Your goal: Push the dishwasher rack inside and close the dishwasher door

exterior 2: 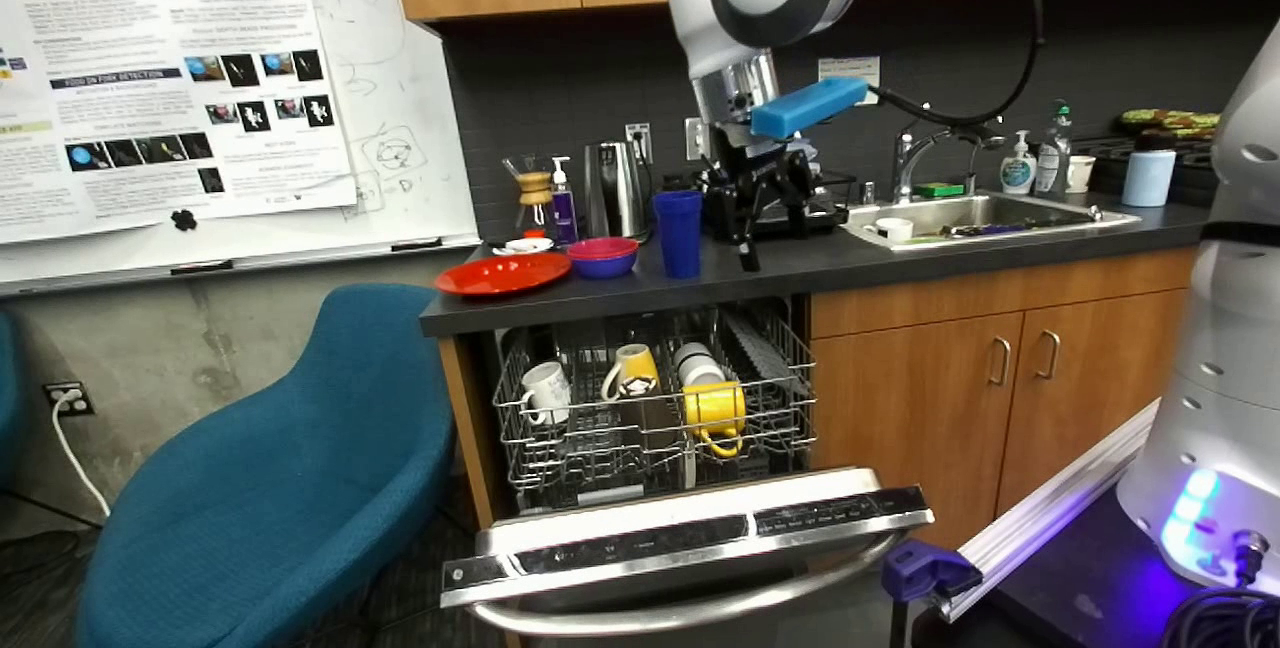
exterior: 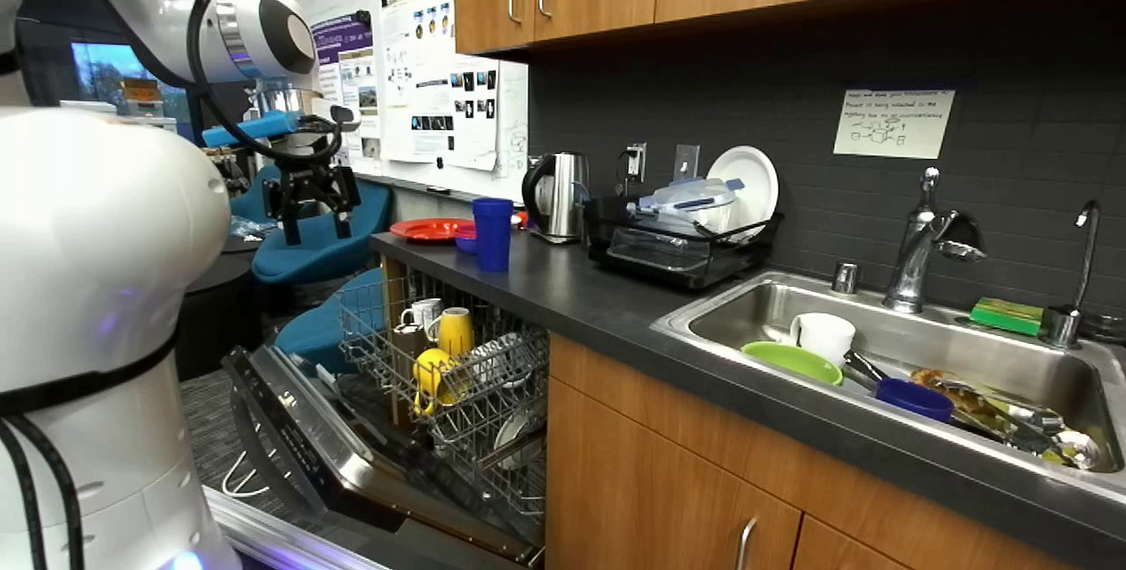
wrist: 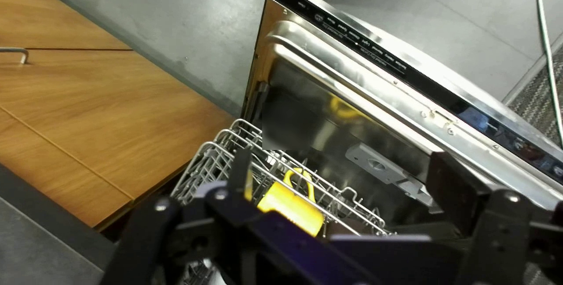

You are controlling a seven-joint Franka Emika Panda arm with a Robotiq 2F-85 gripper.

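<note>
The dishwasher rack, a grey wire basket holding white, yellow and brown mugs, sticks out from under the counter. Below and in front of it, the dishwasher door leans outward, partway down; its shiny inner face shows in the wrist view. My gripper hangs in the air higher than the rack, and in an exterior view the gripper overlaps the counter top. From the wrist, the fingers stand wide apart with nothing between them; rack and door lie beyond. The rack's rear part is hidden under the counter.
On the counter near its edge are a blue cup, a red plate and stacked bowls. A teal chair stands beside the dishwasher. A purple clamp on a metal rail sits close to the door's corner.
</note>
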